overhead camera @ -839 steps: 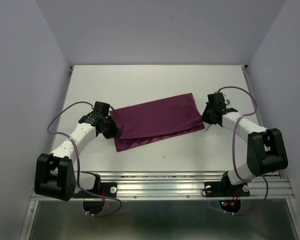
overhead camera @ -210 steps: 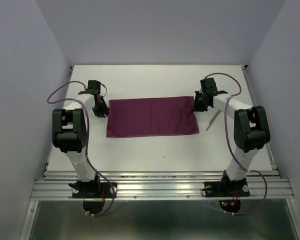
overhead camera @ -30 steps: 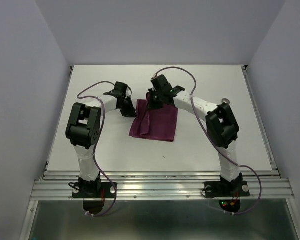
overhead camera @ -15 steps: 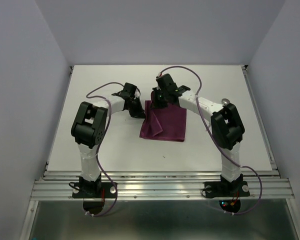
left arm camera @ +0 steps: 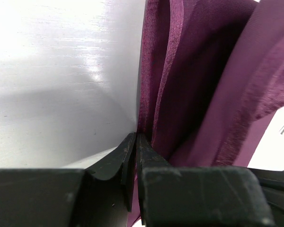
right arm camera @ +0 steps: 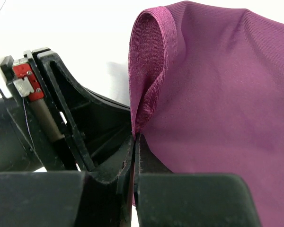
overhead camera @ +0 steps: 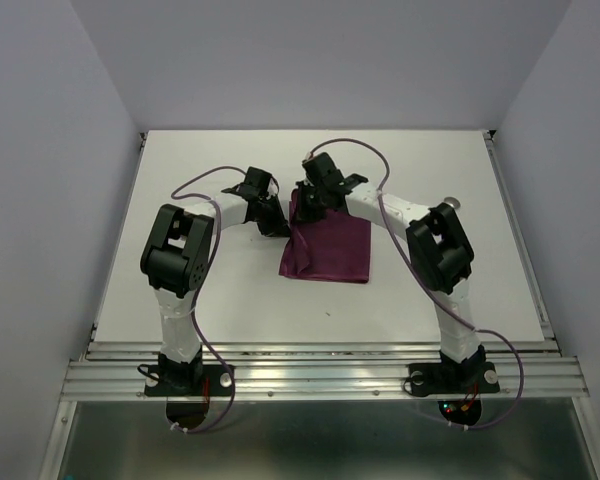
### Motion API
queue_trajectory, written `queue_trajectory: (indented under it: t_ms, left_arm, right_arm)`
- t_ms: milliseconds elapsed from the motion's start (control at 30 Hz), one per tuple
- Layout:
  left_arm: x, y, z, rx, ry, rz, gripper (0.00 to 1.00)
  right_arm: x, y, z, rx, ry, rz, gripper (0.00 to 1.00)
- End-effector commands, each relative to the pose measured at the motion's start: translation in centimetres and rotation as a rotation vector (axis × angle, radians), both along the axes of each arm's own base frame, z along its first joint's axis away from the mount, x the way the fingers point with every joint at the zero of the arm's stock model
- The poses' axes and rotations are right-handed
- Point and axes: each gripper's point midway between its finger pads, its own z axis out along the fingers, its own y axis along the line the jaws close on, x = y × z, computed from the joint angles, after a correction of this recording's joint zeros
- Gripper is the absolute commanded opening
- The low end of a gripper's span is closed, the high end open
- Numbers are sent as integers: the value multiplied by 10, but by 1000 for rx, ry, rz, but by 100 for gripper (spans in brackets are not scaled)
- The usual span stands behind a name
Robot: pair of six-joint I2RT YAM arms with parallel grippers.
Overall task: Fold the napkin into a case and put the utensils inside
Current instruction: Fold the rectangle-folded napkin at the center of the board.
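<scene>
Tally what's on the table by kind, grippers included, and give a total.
napkin: 1
silver utensil: 1 in view
grippers: 2, left gripper and right gripper, both pinching the napkin
Total: 4

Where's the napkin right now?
In the top view the folded napkin lies at the table centre, left edge pinched by left gripper and right gripper.

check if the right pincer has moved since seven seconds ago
Yes. The right pincer has travelled left, away from the table's right edge to mid-table, shut on the napkin.
</scene>
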Motion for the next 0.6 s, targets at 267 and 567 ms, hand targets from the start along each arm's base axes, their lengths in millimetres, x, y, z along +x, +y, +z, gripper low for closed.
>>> queue_trajectory:
  t_ms: [267, 567]
  left_arm:
    - [-23, 15, -11, 63, 49, 2, 17]
    - [-22, 34, -2, 112, 35, 33, 24]
  right_arm:
    - [16, 32, 16, 89, -42, 23, 1]
    - [14, 46, 19, 123, -34, 64, 34]
